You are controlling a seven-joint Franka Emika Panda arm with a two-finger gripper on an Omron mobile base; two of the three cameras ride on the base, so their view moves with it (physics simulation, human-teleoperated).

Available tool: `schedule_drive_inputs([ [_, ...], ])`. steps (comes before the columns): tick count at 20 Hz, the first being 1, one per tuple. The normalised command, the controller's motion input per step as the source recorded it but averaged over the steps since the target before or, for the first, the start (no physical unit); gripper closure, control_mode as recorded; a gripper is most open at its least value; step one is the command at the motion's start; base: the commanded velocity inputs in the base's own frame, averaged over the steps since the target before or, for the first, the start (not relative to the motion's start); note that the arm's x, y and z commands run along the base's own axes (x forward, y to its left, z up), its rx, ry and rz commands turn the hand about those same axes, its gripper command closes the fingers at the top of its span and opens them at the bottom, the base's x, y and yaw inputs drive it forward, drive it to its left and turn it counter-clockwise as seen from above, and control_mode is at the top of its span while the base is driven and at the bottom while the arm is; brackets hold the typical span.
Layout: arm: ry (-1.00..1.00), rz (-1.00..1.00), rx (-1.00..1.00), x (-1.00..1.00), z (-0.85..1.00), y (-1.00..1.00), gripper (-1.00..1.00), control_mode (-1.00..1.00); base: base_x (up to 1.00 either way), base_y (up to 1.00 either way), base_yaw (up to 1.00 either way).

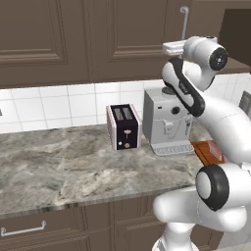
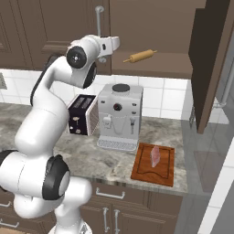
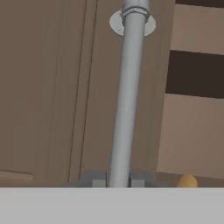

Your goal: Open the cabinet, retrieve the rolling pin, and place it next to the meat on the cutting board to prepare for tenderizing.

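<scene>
The cabinet's [image 2: 68, 27] right door [image 2: 215, 59] stands swung open, and its left door [image 1: 132, 34] is closed. On the open shelf lies the tan rolling pin [image 2: 140, 55], whose orange end [image 3: 187, 180] peeks in at the hand view's lower right. My gripper [image 3: 117, 179] is shut on the left door's vertical silver handle [image 3: 127, 100], one fingertip on each side of the bar. It is raised at cabinet height [image 2: 112, 43], level with the handle's [image 1: 184, 22] lower end. The pink meat [image 2: 156, 156] lies on the reddish cutting board [image 2: 141, 171] on the counter below.
A grey coffee machine [image 2: 119, 116] stands left of the board, directly under my hand. A black and silver toaster [image 1: 123, 126] sits further left. The marble counter [image 1: 59, 166] stretches left. Drawers with short handles [image 1: 23, 229] run below it.
</scene>
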Motion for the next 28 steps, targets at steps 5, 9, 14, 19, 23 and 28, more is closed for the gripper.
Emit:
schedule_drive_inputs([
  [5, -0.01, 0.17, 0.03, 0.00, -0.12, -0.43, 1.00, -1.00, 0.00, 0.00, 0.00],
  [9, 0.01, 0.09, 0.02, 0.30, -0.10, -0.12, 1.00, -1.00, 0.00, 0.00, 0.00],
  [14, 0.06, 0.03, 0.00, 0.20, -0.02, 0.02, 1.00, -1.00, 0.00, 0.00, 0.00],
  [19, 0.03, 0.03, 0.00, 0.15, -0.03, 0.00, 1.00, -1.00, 0.00, 0.00, 0.00],
  [23, 0.01, 0.03, 0.00, 0.12, -0.05, 0.00, 1.00, -1.00, 0.00, 0.00, 0.00],
  [28, 0.00, 0.03, 0.00, 0.02, -0.07, 0.01, 1.00, -1.00, 0.00, 0.00, 0.00],
])
